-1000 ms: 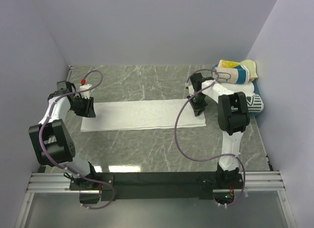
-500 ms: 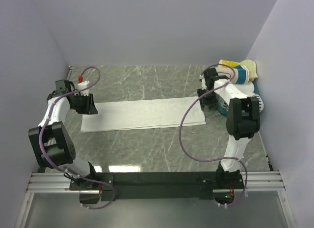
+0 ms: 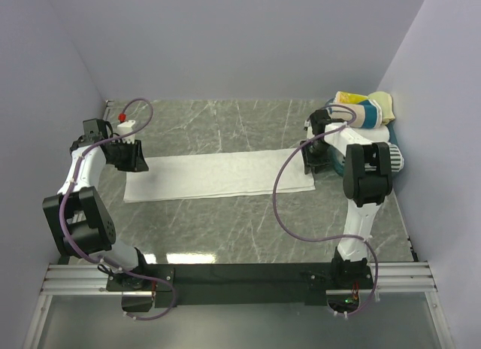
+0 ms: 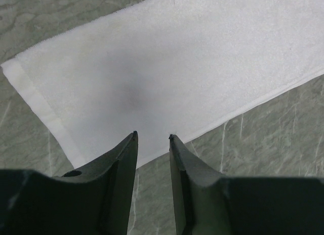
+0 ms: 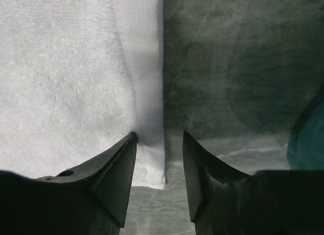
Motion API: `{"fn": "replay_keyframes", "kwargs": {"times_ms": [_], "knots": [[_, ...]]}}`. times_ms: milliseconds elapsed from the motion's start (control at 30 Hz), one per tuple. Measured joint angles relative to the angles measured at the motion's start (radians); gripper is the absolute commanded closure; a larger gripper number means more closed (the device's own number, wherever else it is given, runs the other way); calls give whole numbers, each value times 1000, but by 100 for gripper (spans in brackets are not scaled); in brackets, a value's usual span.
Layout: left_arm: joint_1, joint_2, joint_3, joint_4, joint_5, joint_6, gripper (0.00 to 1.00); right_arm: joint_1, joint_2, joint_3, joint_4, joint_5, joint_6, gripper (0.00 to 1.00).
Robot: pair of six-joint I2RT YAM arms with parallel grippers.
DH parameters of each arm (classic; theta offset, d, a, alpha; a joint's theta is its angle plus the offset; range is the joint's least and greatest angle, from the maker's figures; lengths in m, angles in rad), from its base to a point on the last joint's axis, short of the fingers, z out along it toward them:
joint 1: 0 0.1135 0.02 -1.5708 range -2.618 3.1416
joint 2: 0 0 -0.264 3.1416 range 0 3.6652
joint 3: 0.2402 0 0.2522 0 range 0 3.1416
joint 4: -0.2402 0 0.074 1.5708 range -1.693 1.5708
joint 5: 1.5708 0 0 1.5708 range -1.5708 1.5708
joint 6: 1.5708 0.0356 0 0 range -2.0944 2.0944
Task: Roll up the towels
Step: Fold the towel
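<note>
Now the right gripper (image 5: 159, 134), jaws newly spread and empty, straddles the towel's (image 3: 218, 176) right hem; left gripper (image 4: 152, 136) likewise parted; rolling unstarted.

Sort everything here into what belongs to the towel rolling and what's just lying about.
Job: flat white towel; rolled towels piled far right; left claw and right claw, both open over the flat towel's ends.
Just lying about: purple cables; table.
</note>
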Motion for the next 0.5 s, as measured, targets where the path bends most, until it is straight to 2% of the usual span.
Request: {"fn": "replay_keyframes", "kwargs": {"times_ms": [267, 333, 500], "knots": [[0, 0, 0, 1, 0, 0, 63, 6, 16, 16, -3, -44, 14, 83], [0, 0, 0, 2, 0, -1, 63, 8, 23, 26, -11, -55, 14, 98], [0, 0, 0, 9, 0, -2, 64, 7, 35, 48, -38, -59, 6, 100]]}}
